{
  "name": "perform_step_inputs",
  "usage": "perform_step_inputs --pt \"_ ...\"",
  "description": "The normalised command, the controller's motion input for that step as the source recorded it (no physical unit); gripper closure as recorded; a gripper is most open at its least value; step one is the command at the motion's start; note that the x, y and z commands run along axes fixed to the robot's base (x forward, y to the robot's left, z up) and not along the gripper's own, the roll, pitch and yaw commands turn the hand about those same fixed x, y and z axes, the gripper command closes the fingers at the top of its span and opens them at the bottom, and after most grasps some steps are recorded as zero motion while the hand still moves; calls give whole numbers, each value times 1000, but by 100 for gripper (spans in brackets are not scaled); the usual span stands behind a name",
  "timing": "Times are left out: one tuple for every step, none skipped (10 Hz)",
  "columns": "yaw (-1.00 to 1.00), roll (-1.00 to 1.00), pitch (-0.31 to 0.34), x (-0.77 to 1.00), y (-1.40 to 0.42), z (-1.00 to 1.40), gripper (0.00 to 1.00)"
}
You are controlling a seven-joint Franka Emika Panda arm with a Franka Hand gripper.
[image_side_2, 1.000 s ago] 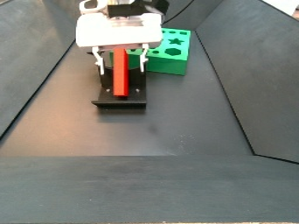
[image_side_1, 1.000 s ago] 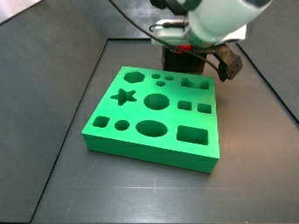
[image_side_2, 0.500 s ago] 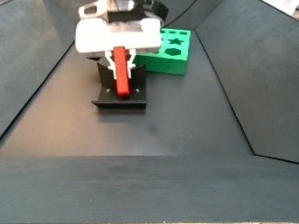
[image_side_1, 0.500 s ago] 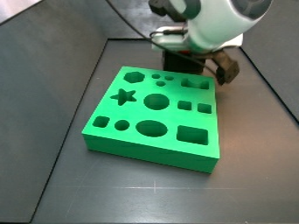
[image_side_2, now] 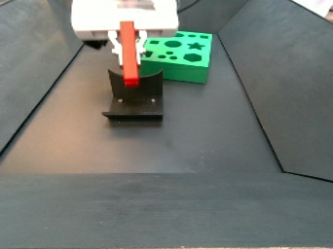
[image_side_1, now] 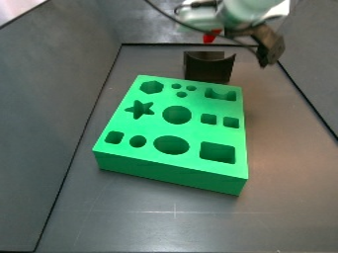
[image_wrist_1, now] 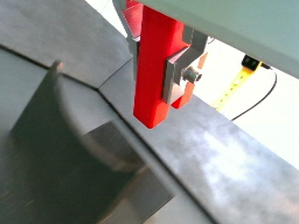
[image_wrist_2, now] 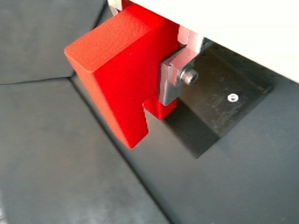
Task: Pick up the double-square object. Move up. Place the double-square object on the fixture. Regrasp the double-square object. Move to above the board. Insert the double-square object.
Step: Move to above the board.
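- gripper (image_side_2: 127, 44) has risen off the fixture (image_side_2: 135, 98) since a second ago; jaws clamped on double-square object (image_side_2: 128, 53)
- regrasp looks done; board (image_side_2: 181, 54) next

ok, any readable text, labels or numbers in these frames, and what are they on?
No readable text in any view.
Yellow strip with dark marks, behind the pincer in a wrist view: too blurred to read.
Small bright red stepped plastic block held in the pincer above the dark grey-black notched fixture: blank.
Large bright green slab with shaped cutouts: cutouts only, no print.
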Motion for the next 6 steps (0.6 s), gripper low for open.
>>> perform_step_inputs --pt "-61 -26 -158 -18 82 1000 100" --pt "-98 -42 -131 -23 78 1000 100" --pt "-137 -73 -80 -36 72 1000 100" --pt "-144 -83 -59 -41 70 1000 100" --pt "-139 -99 -24 -53 65 1000 100" --pt "-131 -100 -12 -61 64 1000 100"
